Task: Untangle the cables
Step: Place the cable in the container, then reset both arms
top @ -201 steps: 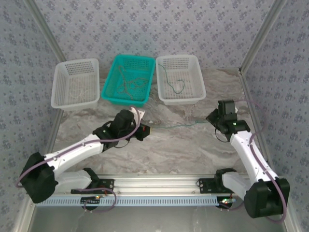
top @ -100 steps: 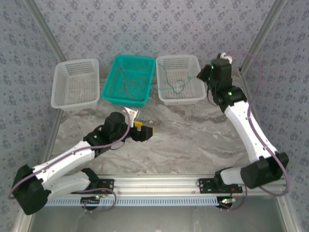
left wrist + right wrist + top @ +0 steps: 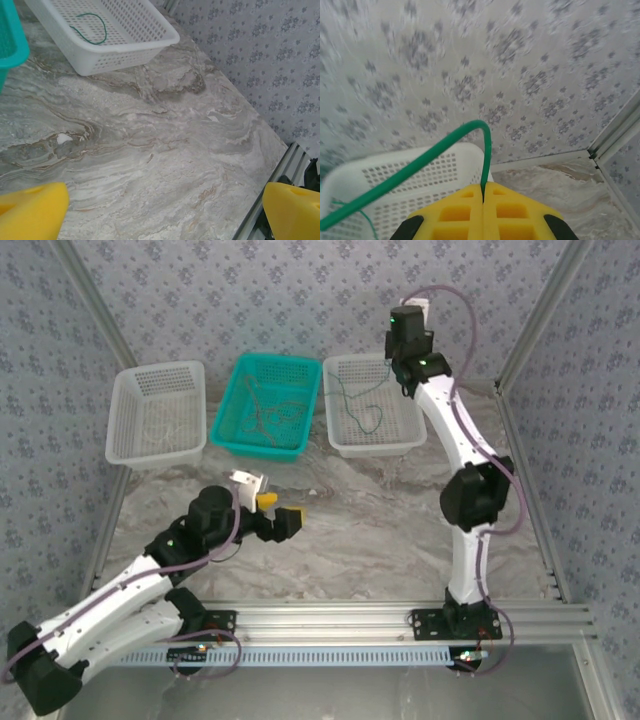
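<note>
From above, my right pincer (image 3: 398,368) hung over the white basket (image 3: 378,448), probably for a drop-off. Left wrist view: the left pincer (image 3: 162,212) gaped empty above the table (image 3: 165,140). Right wrist view: fingers (image 3: 452,212) were clamped on the green cable (image 3: 420,165).

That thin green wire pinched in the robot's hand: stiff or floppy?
Probably floppy: the thin green wire arcs from the shut right hand and droops toward the white mesh basket. Likely very light, being so thin.
</note>
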`<state>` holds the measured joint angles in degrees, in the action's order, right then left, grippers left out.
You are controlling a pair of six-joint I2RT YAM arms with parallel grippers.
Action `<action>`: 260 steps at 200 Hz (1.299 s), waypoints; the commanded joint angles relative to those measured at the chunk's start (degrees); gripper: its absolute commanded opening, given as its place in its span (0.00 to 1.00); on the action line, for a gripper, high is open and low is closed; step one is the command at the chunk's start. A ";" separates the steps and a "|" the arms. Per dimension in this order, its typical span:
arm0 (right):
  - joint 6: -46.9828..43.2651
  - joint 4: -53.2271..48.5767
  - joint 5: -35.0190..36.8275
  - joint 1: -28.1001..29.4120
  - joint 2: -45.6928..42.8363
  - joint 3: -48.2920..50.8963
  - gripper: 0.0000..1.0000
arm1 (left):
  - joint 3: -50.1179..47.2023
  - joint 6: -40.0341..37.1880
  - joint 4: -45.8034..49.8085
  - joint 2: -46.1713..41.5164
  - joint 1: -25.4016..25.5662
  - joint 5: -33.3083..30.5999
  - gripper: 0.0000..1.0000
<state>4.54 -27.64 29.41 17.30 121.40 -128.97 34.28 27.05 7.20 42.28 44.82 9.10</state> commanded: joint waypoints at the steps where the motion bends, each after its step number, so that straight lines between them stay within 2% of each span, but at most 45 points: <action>1: -11.12 -12.19 -0.43 0.44 6.07 -6.31 0.00 | -0.25 -1.52 2.96 -1.82 -0.16 -1.79 0.99; 10: -11.05 -12.15 -1.87 0.37 6.95 -5.68 0.00 | -0.27 -1.64 3.07 -1.85 -0.14 -1.98 0.99; 28: -11.55 -12.92 -14.09 -0.26 8.49 -5.33 0.00 | -0.02 -1.86 2.99 -1.61 -0.16 -2.06 0.99; 41: -12.08 -13.03 -19.90 -0.28 9.93 -5.45 0.00 | 0.08 -2.00 2.52 -0.98 -0.10 -2.14 0.99; 47: -12.78 -13.62 -19.96 -0.11 10.88 -6.05 0.00 | 0.21 -2.08 2.30 -0.70 -0.16 -2.22 1.00; 61: -14.79 -15.22 -15.20 0.62 13.64 -8.58 0.01 | 0.63 -2.09 2.12 0.25 -0.16 -2.11 0.99; 83: -15.21 -14.65 -16.30 0.60 14.92 -7.84 0.25 | 1.05 -2.09 2.03 1.00 -0.16 -1.31 0.99; 97: -14.07 -14.95 -15.18 0.41 15.53 -8.08 0.58 | 0.96 -2.26 2.03 1.21 -0.10 -1.53 0.99; 142: -12.33 -15.89 -13.48 -0.20 13.20 -10.25 0.64 | 0.72 -1.74 2.05 1.68 -0.13 -3.70 0.99; 163: -10.60 -17.46 -13.41 -0.78 10.94 -11.04 1.00 | 1.08 -1.30 3.19 1.90 -0.14 -7.02 0.99; 200: -8.42 -19.05 -13.22 -1.07 5.03 -10.03 1.00 | 2.40 -1.91 5.89 1.62 -0.43 -13.15 0.99; 223: -4.65 -21.50 -13.61 -1.62 0.04 -7.69 1.00 | 2.95 -1.56 7.84 1.51 -0.76 -24.45 0.99; 234: -2.18 -19.72 -14.98 -2.21 -4.61 -2.23 1.00 | 3.12 -1.92 8.86 1.62 -1.22 -30.54 1.00; 260: 1.48 -4.17 -18.37 -3.79 -21.42 24.15 1.00 | 1.77 -5.20 8.15 1.53 -3.42 -41.32 1.00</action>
<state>0.49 -42.04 13.85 15.16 112.73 -121.56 34.79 25.30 14.46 44.03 43.24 -17.65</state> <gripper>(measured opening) 0.999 0.993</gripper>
